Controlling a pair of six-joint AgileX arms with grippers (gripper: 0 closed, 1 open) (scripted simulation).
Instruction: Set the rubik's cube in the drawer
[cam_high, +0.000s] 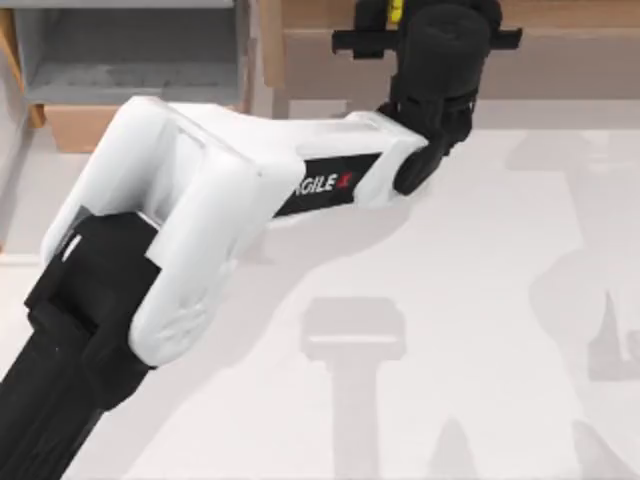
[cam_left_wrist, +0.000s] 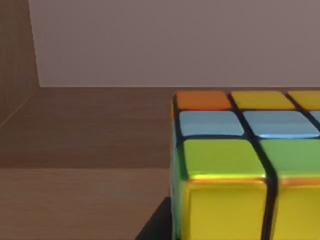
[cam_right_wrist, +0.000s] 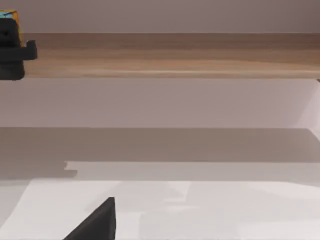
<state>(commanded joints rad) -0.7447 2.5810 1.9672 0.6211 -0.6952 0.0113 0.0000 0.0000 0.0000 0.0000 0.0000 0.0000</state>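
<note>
- At the top centre of the top view: left gripper (cam_high: 440, 40), black, reaching over the long brown wooden shelf (cam_high: 560, 60). Whether its fingers are apart or clamped cannot be told.
- Rubik's cube (cam_left_wrist: 240, 165): large in the lower right of the left wrist view, with orange, yellow, pale blue and green tiles and dark lines between. It sits on or just above a brown wooden surface; contact cannot be confirmed. A sliver of yellow shows beside the gripper in the top view.
- Drawer (cam_high: 130, 60): upper left of the top view, grey inside, tan wooden sides, standing open. Well apart from the cube.
- Right arm: parked; a dark fingertip (cam_right_wrist: 97, 222) shows at the lower edge of the right wrist view.
- Handling, by judgement: rigid, light, glossy tiles likely slippery. Best taken on two opposite flat faces, squarely, mid-height.
- Step in hand, by judgement: cube not yet in the drawer.
</note>
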